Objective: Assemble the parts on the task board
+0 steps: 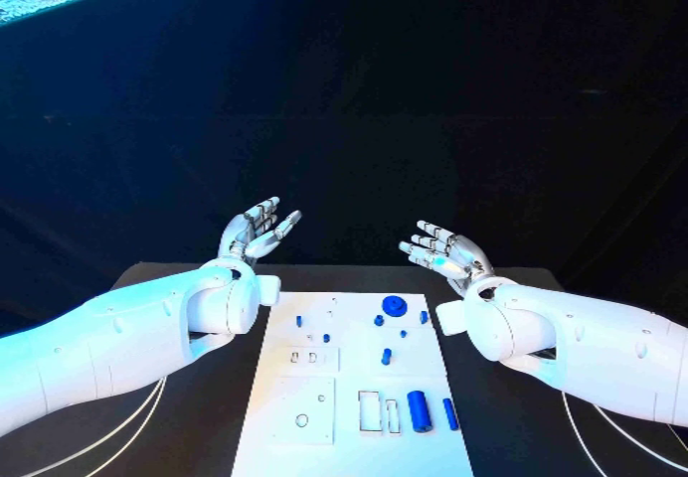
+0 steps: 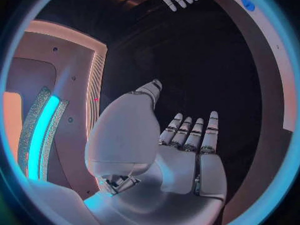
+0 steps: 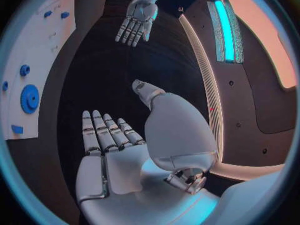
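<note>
While the white task board (image 1: 359, 388) lies flat in the middle of the black table (image 1: 187, 437), both hands are held raised above its far end, one on either side. The left hand (image 1: 259, 229) is seen with its fingers (image 2: 190, 132) stretched out and slightly apart, palm turned inward, and nothing is held in it. The right hand (image 1: 441, 252) is likewise spread, its fingers (image 3: 103, 132) extended side by side with the thumb standing off, and nothing is gripped. Neither hand is touching the board or any part. On the board, a blue gear (image 1: 395, 305) is found near the far edge, with several small blue pegs (image 1: 380, 321) scattered around it. A long blue cylinder (image 1: 418, 410) lies near the board's right side toward the near end, with a thinner blue bar (image 1: 450, 413) just beside it. From the right wrist, the gear (image 3: 29, 98) is seen lying flat on the board, well apart from that hand.
</note>
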Controlling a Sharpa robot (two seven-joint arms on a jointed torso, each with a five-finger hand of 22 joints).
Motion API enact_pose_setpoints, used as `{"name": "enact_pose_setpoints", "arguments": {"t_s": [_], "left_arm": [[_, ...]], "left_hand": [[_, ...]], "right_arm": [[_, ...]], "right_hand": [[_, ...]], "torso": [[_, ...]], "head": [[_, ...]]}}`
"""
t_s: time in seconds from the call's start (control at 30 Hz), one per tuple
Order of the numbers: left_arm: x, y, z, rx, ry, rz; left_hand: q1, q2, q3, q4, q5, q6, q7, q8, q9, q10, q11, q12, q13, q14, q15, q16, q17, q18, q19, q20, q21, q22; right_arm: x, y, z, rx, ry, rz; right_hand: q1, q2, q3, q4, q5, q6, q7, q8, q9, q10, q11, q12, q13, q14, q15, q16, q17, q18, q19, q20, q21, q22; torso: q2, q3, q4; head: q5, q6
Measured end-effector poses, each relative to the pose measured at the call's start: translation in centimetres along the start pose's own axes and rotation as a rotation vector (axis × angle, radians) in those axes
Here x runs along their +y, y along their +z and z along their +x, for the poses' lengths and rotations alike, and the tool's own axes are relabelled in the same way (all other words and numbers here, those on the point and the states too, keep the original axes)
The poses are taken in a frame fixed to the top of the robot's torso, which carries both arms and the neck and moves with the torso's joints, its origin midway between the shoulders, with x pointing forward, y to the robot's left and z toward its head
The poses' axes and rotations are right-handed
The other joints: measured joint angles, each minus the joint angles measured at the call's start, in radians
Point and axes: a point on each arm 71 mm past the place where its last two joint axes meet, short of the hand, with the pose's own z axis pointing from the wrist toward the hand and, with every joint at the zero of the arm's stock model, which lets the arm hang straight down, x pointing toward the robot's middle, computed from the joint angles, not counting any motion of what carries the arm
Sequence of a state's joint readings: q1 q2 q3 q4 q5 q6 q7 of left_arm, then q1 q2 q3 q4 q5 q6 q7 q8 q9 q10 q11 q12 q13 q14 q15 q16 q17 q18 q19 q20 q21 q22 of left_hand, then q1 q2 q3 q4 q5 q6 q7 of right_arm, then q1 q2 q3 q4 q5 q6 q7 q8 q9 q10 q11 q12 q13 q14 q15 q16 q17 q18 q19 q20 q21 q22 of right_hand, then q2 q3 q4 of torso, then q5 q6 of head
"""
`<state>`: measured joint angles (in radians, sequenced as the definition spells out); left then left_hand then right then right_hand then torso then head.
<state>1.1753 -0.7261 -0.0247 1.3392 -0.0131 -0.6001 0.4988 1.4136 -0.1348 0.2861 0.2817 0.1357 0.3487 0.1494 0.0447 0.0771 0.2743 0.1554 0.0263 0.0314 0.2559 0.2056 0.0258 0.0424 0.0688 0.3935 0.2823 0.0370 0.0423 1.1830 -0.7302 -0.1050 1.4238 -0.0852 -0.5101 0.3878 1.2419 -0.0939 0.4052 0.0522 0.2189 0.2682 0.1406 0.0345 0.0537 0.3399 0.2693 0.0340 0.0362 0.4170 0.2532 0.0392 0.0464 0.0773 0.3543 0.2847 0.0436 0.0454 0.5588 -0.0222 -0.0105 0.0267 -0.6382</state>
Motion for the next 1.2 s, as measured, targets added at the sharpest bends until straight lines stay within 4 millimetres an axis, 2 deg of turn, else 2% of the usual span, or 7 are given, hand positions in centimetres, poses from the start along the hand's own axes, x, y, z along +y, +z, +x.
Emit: {"name": "enact_pose_setpoints", "arguments": {"t_s": [0.1, 0.3, 0.43, 0.6, 0.67, 0.87, 1.2], "left_arm": [[0.0, 0.0, 0.1, 0.017, -0.006, 0.002], [-0.2, -0.2, 0.1, 0.043, -0.011, 0.008], [-0.7, -0.9, -1.1, 0.065, 0.004, 0.024], [-1.0, -1.8, -0.6, 0.114, 0.001, 0.033], [-1.4, -2.1, -0.5, 0.131, -0.001, 0.039], [-2.0, -3.2, -0.7, 0.164, -0.008, 0.044], [-3.3, -5.6, -0.7, 0.237, -0.040, 0.028]], "left_hand": [[0.043, 0.002, 0.007, 0.007, 0.004, 0.021, -0.001, 0.006, 0.003, 0.022, 0.011, 0.005, 0.002, 0.009, 0.009, 0.005, 0.001, 0.000, 0.011, 0.007, 0.004, 0.002], [0.048, 0.007, 0.007, 0.006, 0.004, 0.070, 0.004, 0.015, 0.008, 0.103, 0.042, 0.012, 0.009, 0.080, 0.017, 0.018, 0.010, 0.000, 0.033, 0.010, 0.011, 0.006], [0.048, 0.007, 0.020, 0.002, 0.004, 0.131, 0.008, 0.028, 0.015, 0.204, 0.064, 0.017, 0.015, 0.192, 0.027, 0.039, 0.024, 0.026, 0.125, 0.008, 0.027, 0.014], [0.041, 0.014, 0.043, -0.004, 0.004, 0.292, 0.025, 0.068, 0.038, 0.507, 0.081, 0.056, 0.034, 0.503, 0.003, 0.110, 0.076, 0.086, 0.368, 0.007, 0.095, 0.040], [0.041, 0.014, 0.056, -0.006, 0.004, 0.360, 0.034, 0.084, 0.049, 0.573, 0.071, 0.059, 0.036, 0.571, -0.014, 0.136, 0.099, 0.102, 0.426, 0.004, 0.122, 0.047], [0.035, 0.008, 0.080, -0.006, 0.004, 0.472, 0.058, 0.126, 0.072, 0.672, 0.043, 0.077, 0.045, 0.675, -0.048, 0.196, 0.160, 0.102, 0.521, -0.019, 0.173, 0.060], [0.025, -0.002, 0.099, -0.006, 0.004, 0.494, 0.065, 0.140, 0.081, 0.716, 0.027, 0.078, 0.048, 0.736, -0.071, 0.245, 0.223, 0.102, 0.577, -0.045, 0.209, 0.072]], "right_arm": [[0.1, 0.4, 0.1, 0.059, -0.012, 0.010], [0.4, 0.6, 0.0, 0.125, -0.066, 0.004], [2.0, 1.0, -3.1, 0.084, -0.282, -0.097], [2.9, 1.0, -2.6, 0.123, -0.455, -0.180], [3.5, 1.1, -2.5, 0.142, -0.530, -0.212], [4.5, 1.1, -2.1, 0.194, -0.725, -0.261], [5.0, 1.0, -0.7, 0.284, -1.066, -0.270]], "right_hand": [[0.030, -0.004, 0.011, -0.011, 0.000, 0.036, 0.003, 0.008, 0.006, 0.043, -0.001, 0.004, 0.004, 0.049, -0.003, 0.014, 0.006, 0.016, 0.032, 0.002, 0.015, 0.005], [0.089, -0.033, 0.041, -0.061, -0.004, 0.235, 0.016, 0.066, 0.044, 0.296, -0.025, 0.045, 0.019, 0.287, -0.037, 0.073, 0.039, 0.057, 0.221, 0.002, 0.079, 0.033], [0.112, -0.049, 0.068, -0.091, -0.004, 0.393, 0.035, 0.109, 0.072, 0.450, -0.048, 0.053, 0.022, 0.420, -0.064, 0.104, 0.054, 0.078, 0.337, -0.004, 0.121, 0.046], [0.123, -0.060, 0.096, -0.118, -0.004, 0.528, 0.058, 0.142, 0.092, 0.593, -0.072, 0.053, 0.025, 0.549, -0.096, 0.131, 0.068, 0.078, 0.446, -0.023, 0.163, 0.058], [0.123, -0.060, 0.105, -0.121, -0.004, 0.566, 0.067, 0.151, 0.096, 0.639, -0.082, 0.053, 0.025, 0.592, -0.108, 0.141, 0.075, 0.093, 0.480, -0.033, 0.180, 0.062], [0.112, -0.082, 0.109, -0.122, -0.004, 0.642, 0.079, 0.164, 0.106, 0.743, -0.107, 0.046, 0.029, 0.699, -0.143, 0.175, 0.106, 0.093, 0.565, -0.065, 0.238, 0.087], [0.103, -0.109, 0.067, -0.114, 0.000, 0.712, 0.037, 0.174, 0.118, 0.849, -0.156, 0.035, 0.032, 0.901, -0.210, 0.285, 0.239, 0.093, 0.693, -0.136, 0.415, 0.189]], "torso": [[0.000, -0.0002, -0.0003], [0.003, -0.0017, 0.0000], [0.026, -0.0083, 0.0054], [0.047, -0.0117, 0.0112], [0.053, -0.0123, 0.0132], [0.074, -0.0139, 0.0184], [0.111, -0.0165, 0.0293]], "head": [[0.000, 0.000], [-0.003, -0.003], [-0.018, -0.014], [-0.028, -0.016], [-0.030, -0.016], [-0.036, -0.017], [-0.047, -0.013]]}}
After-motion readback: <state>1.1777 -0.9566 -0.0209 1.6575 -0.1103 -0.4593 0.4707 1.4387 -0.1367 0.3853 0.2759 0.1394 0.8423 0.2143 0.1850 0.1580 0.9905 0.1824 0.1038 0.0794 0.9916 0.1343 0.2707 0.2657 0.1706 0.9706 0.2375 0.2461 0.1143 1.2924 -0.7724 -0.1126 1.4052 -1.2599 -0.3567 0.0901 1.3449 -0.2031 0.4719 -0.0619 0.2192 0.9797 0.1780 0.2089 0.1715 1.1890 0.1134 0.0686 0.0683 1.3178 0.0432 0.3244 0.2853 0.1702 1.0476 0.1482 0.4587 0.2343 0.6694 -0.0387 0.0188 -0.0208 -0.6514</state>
